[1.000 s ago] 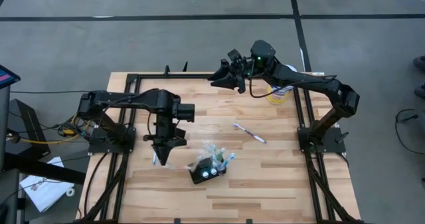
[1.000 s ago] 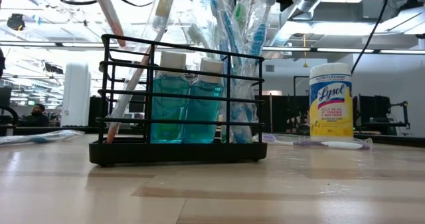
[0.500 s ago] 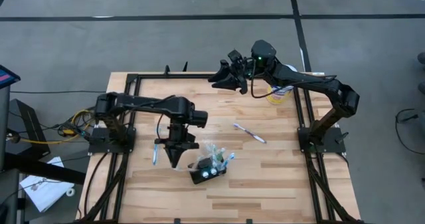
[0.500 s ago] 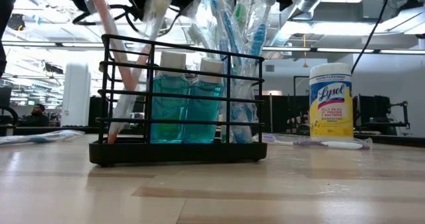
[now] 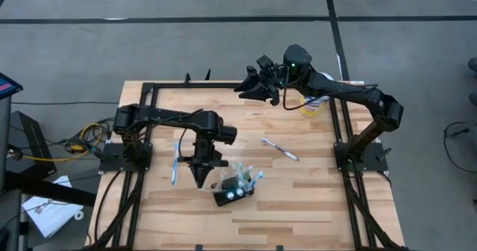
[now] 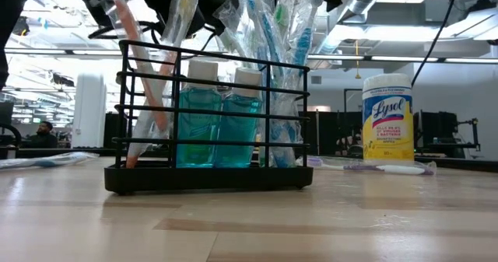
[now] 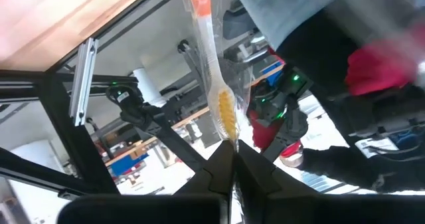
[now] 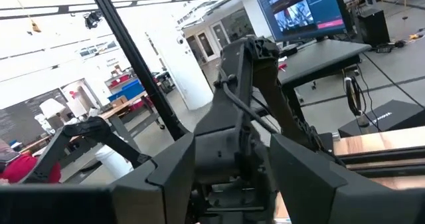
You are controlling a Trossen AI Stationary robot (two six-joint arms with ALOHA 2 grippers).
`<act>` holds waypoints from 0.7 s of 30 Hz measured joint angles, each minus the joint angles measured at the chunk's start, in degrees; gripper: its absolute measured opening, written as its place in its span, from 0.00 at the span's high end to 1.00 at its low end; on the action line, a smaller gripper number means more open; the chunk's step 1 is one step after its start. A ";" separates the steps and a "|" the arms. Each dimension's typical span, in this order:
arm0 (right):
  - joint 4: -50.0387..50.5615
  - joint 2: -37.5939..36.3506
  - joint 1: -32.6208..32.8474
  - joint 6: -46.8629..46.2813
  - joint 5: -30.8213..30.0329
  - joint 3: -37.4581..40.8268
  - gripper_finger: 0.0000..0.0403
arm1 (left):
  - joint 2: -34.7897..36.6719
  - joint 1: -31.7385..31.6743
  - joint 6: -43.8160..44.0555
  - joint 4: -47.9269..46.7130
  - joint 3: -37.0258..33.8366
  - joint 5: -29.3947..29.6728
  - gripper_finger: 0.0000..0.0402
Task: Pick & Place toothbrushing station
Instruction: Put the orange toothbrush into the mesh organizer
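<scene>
I see the toothbrushing station (image 5: 232, 189) standing upright toward the near-middle of the wooden table (image 5: 298, 206). In the low view it is a black wire rack (image 6: 208, 122) holding two bottles of blue-green mouthwash (image 6: 216, 122) and several wrapped toothbrushes (image 6: 268, 29) that stick up above its rim.

My left gripper (image 5: 200, 178) is held nearly level just beside the station's left end. In its wrist view the fingers (image 7: 212, 174) are pressed together around a wrapped toothbrush with an orange handle (image 7: 209, 64), and in the low view that orange-handled brush (image 6: 136, 68) leans inside the rack's left end.

On the table left of that gripper lies a blue toothbrush (image 5: 175, 161), and to the right of the station, well apart, lies another toothbrush (image 5: 280, 149).

A white-and-yellow Lysol wipes canister (image 6: 387, 128) stands near the far right corner. My right gripper (image 5: 257, 87) waits raised over the far edge of the table, near the canister; its claw is partly open.
</scene>
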State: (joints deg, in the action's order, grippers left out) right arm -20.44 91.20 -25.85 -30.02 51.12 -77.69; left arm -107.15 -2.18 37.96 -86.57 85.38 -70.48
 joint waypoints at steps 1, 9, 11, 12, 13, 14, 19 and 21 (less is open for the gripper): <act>-0.07 0.00 0.00 0.00 0.09 0.00 0.54 | -0.04 -0.36 0.08 0.07 0.00 0.02 1.00; -2.25 0.00 0.00 -1.53 5.04 0.00 0.54 | 0.00 -2.11 1.38 0.10 0.00 0.20 1.00; -2.96 0.00 0.00 -2.13 6.09 0.00 0.54 | 0.00 -2.49 1.40 0.17 0.00 0.55 1.00; -2.96 0.00 0.00 -2.14 6.18 0.00 0.54 | 0.00 -2.68 1.44 0.29 0.00 1.19 1.00; -2.94 0.00 0.00 -2.15 6.26 0.00 0.54 | 0.00 -2.87 1.52 0.35 0.00 1.68 1.00; -2.95 0.00 0.00 -2.18 6.57 0.00 0.54 | 0.00 -3.12 1.60 0.34 0.00 2.09 1.00; -3.96 0.00 0.00 -3.03 8.21 0.00 0.54 | -1.08 -4.08 2.58 0.32 0.02 2.50 1.00; -4.24 0.00 0.00 -3.04 8.87 0.00 0.54 | -1.77 -4.26 2.42 0.28 -0.08 2.58 1.00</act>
State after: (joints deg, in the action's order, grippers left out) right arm -24.68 91.20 -25.85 -33.06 60.00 -77.69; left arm -108.92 -6.44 40.38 -86.29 85.31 -67.90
